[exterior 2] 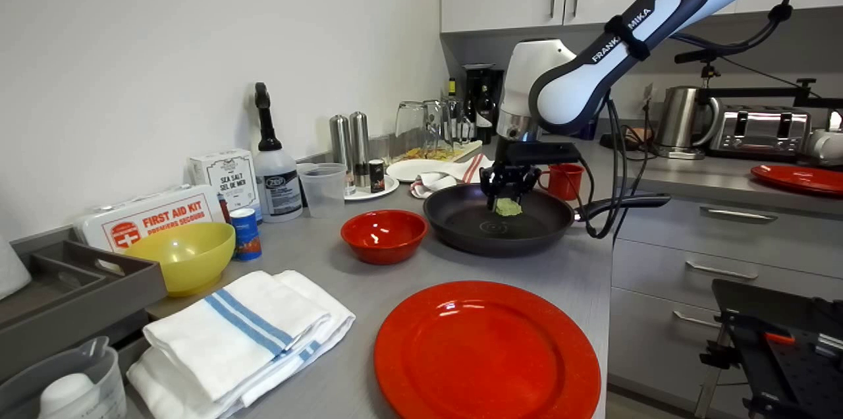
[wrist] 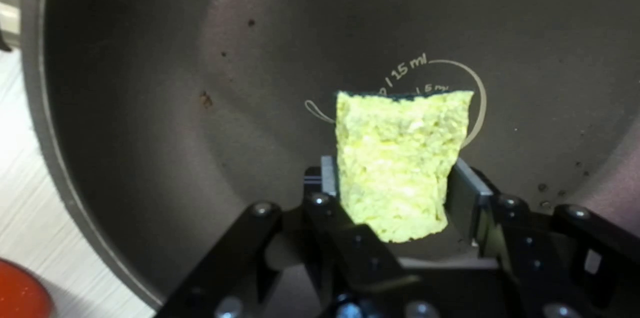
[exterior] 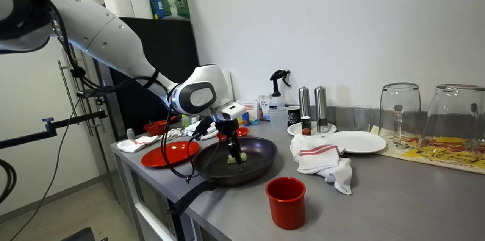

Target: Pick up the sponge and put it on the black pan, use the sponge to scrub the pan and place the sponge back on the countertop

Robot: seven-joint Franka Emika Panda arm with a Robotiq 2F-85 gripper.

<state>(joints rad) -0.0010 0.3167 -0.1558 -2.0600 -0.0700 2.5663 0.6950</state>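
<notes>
Squarish yellow-green foam sponge [wrist: 400,168] showed dark edge. Round black pan [wrist: 150,123] bore pale printed lettering. Folded white cloth towel [exterior 2: 276,313] carried blue stripes; crumpled white cloth towel [exterior: 320,161], red stripes. Round red plate [exterior 2: 487,353] matched round red bowl [exterior 2: 384,239]. Counter [exterior: 379,203] was grey.

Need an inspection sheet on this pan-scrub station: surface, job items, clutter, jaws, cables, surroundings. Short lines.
Surface: grey countertop; the pan's handle overhangs its edge.
Black pan: on the countertop, dark specks inside.
Sponge: yellow-green, within the pan's rim; whether it presses on the bottom, cannot tell.
Clutter: red mug, red bowl, red plate and crumpled red-striped towel near the pan.
Jaws: closed on the sponge from both sides.
Cables: loops hang from the arm by the pan; contact unclear.
Surroundings: first aid kit and spray bottle by the wall; kettle and toaster farther back in an exterior view.
</notes>
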